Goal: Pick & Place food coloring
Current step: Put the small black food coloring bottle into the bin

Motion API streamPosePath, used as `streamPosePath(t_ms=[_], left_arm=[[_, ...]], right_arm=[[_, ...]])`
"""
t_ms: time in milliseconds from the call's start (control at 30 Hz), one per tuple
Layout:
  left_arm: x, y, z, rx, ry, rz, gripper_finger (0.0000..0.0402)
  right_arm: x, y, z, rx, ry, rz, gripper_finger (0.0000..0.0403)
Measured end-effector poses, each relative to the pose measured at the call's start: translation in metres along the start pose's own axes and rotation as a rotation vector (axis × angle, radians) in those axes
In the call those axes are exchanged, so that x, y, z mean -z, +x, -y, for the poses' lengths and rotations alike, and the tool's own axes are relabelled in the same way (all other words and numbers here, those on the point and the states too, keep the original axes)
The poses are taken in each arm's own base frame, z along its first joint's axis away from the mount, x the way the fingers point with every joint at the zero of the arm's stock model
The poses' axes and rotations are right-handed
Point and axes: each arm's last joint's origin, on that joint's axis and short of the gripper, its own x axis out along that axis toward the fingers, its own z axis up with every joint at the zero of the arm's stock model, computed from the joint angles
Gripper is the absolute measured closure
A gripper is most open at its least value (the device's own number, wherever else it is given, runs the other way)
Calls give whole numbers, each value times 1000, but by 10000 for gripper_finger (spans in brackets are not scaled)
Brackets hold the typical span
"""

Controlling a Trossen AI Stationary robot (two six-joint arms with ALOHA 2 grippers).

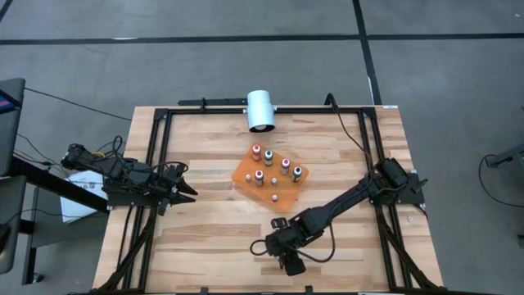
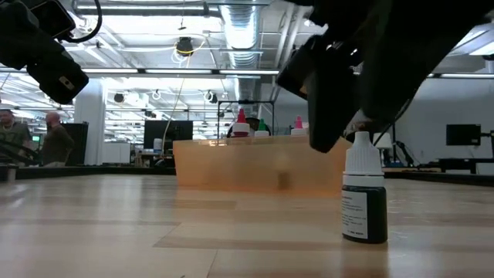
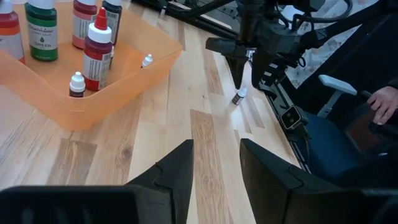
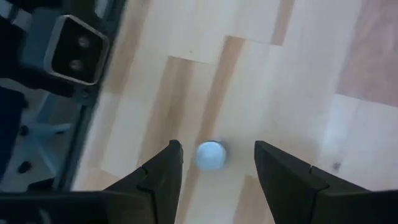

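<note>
Leftmost, the left gripper (image 1: pixel 190 190) waits at the table's left edge, fingers parted and empty. Mid-table sits the shallow translucent orange tray (image 1: pixel 246 176) holding food coloring bottles (image 1: pixel 271 165) with red, green and pink caps; its wall blurs their lower halves in the low view. Further right, the right gripper (image 4: pixel 212 167) hangs spread, straddling without touching a lone dark white-capped bottle (image 2: pixel 364 198) upright on the wooden table (image 1: pixel 205 229), hidden from overhead.

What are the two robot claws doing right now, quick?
Left gripper: open, holding nothing, waiting at the table's left side.
Right gripper: open, fingers on either side of a dark food coloring bottle standing on the table.
</note>
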Motion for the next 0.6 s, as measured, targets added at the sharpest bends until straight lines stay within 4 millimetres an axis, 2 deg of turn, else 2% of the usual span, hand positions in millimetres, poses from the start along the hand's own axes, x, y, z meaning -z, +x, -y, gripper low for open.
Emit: streamPosePath(t_ms=[167,333,600], left_arm=[[0,0,0,0,0,0,280],[0,0,0,5,-3,-3,280],[0,0,1,22,-12,-12,280]], right_arm=[[0,3,1,16,1,-2,213],[5,28,2,-31,31,-38,212],[4,31,2,-19,68,-21,215]])
